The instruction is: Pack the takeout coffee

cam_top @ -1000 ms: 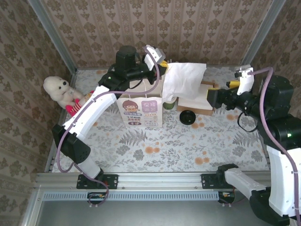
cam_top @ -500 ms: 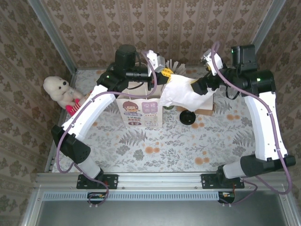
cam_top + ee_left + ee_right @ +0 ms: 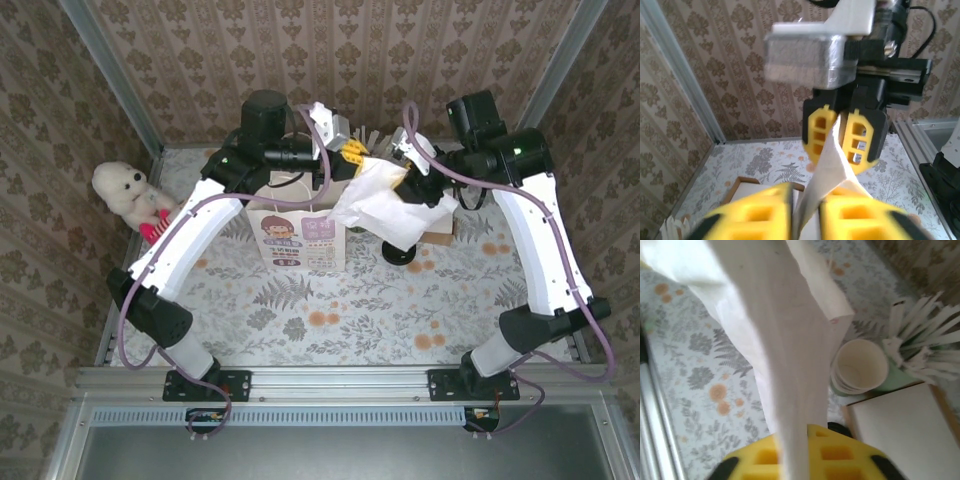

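A white paper bag [image 3: 390, 205] hangs in the air between my two grippers, above the back of the table. My right gripper [image 3: 395, 175] is shut on its upper edge, and the bag [image 3: 785, 330] runs down between the yellow fingers [image 3: 840, 452]. My left gripper [image 3: 352, 152] stands slightly open, with the bag's edge [image 3: 832, 160] still lying loosely in the gap of my left gripper [image 3: 805, 200]. In the left wrist view my right gripper [image 3: 841, 131] faces it, pinching the same edge. The takeout coffee is hidden.
A printed paper carrier bag [image 3: 297, 235] stands upright under the left arm. A stack of cream cups [image 3: 860, 371] sits beside a green holder of white sticks [image 3: 917, 342] and a wooden-edged white box [image 3: 905, 422]. A loose black lid [image 3: 400, 252] lies nearby. A plush toy [image 3: 125, 190] sits far left.
My right arm swung in from the right and shut on the white bag's edge. My left gripper, earlier shut on that bag, has opened a little.
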{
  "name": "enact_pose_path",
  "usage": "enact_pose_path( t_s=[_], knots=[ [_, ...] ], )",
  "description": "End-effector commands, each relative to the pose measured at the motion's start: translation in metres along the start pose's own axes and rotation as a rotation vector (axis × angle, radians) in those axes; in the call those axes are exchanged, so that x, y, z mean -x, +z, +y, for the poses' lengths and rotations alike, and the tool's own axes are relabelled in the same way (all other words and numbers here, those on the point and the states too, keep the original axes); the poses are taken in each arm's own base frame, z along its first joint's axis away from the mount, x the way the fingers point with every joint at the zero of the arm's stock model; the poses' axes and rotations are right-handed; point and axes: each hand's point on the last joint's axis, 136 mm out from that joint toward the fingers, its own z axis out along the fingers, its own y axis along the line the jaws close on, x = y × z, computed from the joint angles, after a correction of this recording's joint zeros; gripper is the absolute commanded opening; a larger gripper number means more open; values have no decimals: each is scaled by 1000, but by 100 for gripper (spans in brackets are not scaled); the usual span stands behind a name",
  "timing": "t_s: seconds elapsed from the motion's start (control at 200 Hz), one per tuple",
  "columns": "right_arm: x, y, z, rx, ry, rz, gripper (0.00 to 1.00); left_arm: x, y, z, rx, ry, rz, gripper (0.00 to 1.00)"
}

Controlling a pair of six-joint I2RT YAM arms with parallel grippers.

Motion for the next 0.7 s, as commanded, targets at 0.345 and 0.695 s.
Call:
enact_pose_path(
  t_s=[0.345, 0.695],
  knots=[
    [112, -48, 14, -135, -67, -388, 0, -26, -193, 10, 928, -191, 94, 100],
    [172, 13, 16, -104, -105, -465, 0, -73, -260, 39, 1291, -369, 130, 100]
  ],
)
